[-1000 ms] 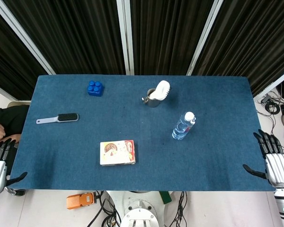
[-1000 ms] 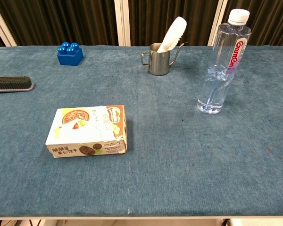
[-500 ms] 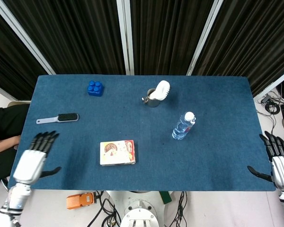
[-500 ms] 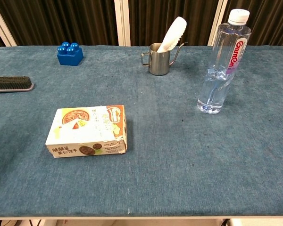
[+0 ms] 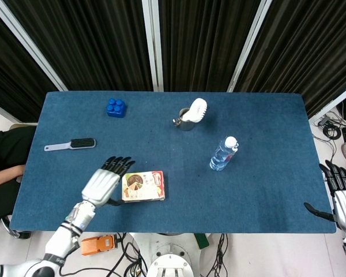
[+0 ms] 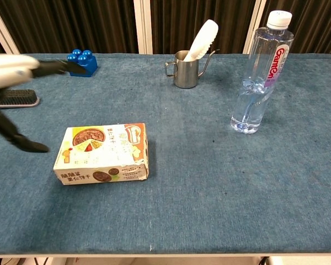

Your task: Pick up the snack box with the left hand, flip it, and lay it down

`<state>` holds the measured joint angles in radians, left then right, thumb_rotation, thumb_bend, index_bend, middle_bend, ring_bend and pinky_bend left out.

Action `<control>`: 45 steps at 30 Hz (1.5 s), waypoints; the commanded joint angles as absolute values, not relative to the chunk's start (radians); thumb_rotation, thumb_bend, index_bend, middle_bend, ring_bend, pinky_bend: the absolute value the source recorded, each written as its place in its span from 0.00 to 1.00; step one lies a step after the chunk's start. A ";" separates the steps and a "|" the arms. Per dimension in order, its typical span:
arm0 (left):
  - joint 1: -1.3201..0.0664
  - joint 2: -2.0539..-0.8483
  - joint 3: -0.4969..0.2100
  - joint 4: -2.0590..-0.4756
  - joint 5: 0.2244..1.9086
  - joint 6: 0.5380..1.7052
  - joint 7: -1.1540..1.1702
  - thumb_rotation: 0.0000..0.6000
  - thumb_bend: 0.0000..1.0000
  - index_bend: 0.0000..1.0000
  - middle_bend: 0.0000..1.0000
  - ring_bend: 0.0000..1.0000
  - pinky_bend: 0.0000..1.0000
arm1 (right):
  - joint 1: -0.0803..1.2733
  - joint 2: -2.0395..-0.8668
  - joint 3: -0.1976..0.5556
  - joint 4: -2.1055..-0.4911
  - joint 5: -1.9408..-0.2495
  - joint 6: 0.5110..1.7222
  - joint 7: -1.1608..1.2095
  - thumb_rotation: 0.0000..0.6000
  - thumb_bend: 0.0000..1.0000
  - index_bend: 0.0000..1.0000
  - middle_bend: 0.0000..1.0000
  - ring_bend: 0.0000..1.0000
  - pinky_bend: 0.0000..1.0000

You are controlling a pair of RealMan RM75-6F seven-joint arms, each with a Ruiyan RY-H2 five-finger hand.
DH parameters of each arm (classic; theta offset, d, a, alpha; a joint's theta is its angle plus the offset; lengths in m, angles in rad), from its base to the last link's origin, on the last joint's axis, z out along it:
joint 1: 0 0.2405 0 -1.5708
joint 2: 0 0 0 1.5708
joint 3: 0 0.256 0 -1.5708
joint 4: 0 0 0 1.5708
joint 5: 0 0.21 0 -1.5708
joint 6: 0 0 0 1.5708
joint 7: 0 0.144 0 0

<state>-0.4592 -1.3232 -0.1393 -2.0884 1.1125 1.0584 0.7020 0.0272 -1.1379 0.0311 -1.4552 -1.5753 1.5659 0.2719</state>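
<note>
- The table (image 6: 209, 182) wears a matt blue cloth with a felt-like nap.
- The snack box (image 6: 102, 153) is printed cardboard.
- The cup (image 6: 186, 69) is brushed metal.
- The bottle (image 6: 259, 77) is clear glossy plastic.
- The block (image 6: 81, 62) is shiny blue plastic.

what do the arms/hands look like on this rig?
Left hand: silver-white shell on its back, black fingers and black thumb. Its forearm is light grey with a dark band at the wrist. Right hand matches: white back, black fingers. No sleeves, but I can make out a black cable on the left arm.

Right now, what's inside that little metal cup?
A white brush stands in the metal cup, leaning right, head sticking out. Its lower end is hidden by the cup wall.
</note>
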 commanded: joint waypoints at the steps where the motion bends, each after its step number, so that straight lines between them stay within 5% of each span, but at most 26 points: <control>1: -0.699 -1.493 -0.189 -2.171 0.698 1.148 1.119 1.00 0.00 0.06 0.01 0.00 0.00 | 0.027 -1.138 0.032 -1.455 -1.573 1.564 0.272 1.00 0.22 0.00 0.06 0.00 0.03; 9: -0.914 -1.705 -0.275 -2.112 0.340 1.372 1.334 1.00 0.00 0.00 0.00 0.00 0.00 | 0.019 -1.140 0.032 -1.453 -1.564 1.566 0.273 1.00 0.22 0.00 0.06 0.00 0.03; 19: -1.061 -1.820 -0.370 -2.020 0.157 1.501 1.393 1.00 0.00 0.00 0.00 0.00 0.00 | 0.012 -1.139 0.031 -1.461 -1.560 1.566 0.264 1.00 0.22 0.00 0.06 0.00 0.03; 39: -1.154 -1.881 -0.446 -1.850 -0.047 1.534 1.399 1.00 0.00 0.00 0.08 0.02 0.01 | 0.007 -1.137 0.031 -1.466 -1.550 1.553 0.260 1.00 0.22 0.00 0.06 0.00 0.03; 45: -1.166 -1.900 -0.424 -1.807 -0.028 1.535 1.383 1.00 0.01 0.13 0.20 0.13 0.06 | 0.006 -1.138 0.030 -1.466 -1.552 1.553 0.260 1.00 0.22 0.00 0.06 0.00 0.03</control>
<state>-1.1611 -1.8939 -0.4351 -1.8193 -0.0365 1.5336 1.3840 0.0061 -1.1385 0.0302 -1.4656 -1.5518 1.5530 0.2602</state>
